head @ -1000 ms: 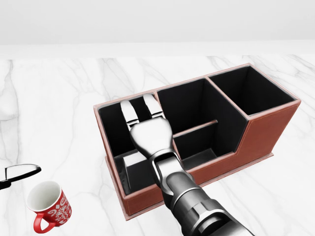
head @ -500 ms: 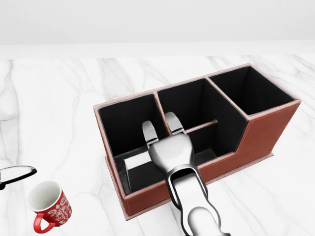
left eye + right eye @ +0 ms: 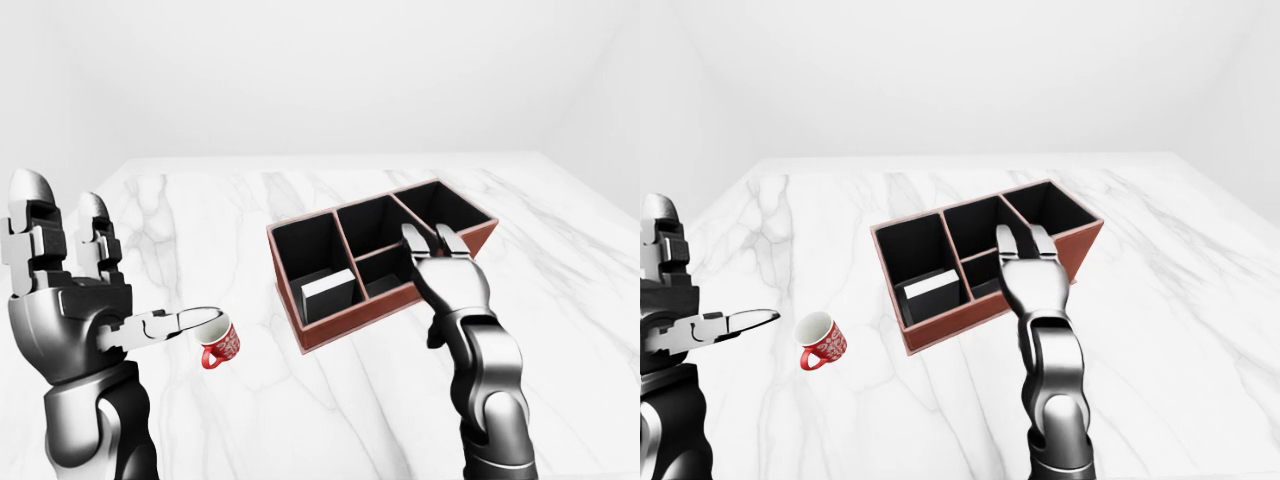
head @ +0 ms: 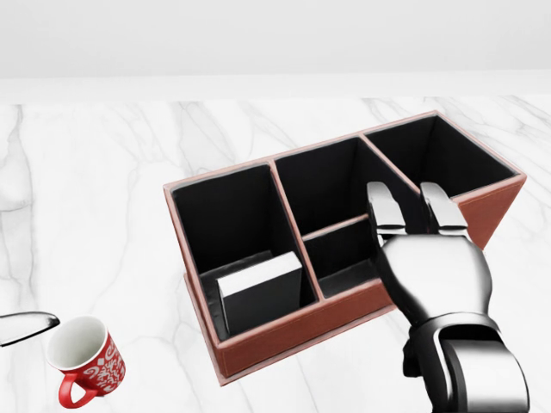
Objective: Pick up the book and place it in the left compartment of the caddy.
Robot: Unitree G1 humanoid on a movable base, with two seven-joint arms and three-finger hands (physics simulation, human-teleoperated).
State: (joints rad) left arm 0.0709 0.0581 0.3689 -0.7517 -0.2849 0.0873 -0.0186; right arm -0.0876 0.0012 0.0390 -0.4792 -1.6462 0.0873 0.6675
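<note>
The book point(image 4: 258, 288), dark with a white top edge, stands inside the left compartment of the red-brown caddy point(image 4: 284, 334). My right hand point(image 4: 413, 219) is open and empty, fingers stretched over the caddy's lower wall near the middle and right compartments, apart from the book. My left hand point(image 3: 70, 270) is open and raised at the left of the left-eye view, far from the caddy; only its thumb tip point(image 4: 21, 325) shows in the head view.
A red and white mug point(image 4: 84, 357) stands upright on the white marble table point(image 4: 103, 189), left of and below the caddy. The caddy's middle point(image 4: 331, 185) and right point(image 4: 435, 155) compartments are black inside and hold nothing I can see.
My right hand has drawn out of the left compartment and moved right and down, leaving the book standing there uncovered. The left thumb tip has sunk a little.
</note>
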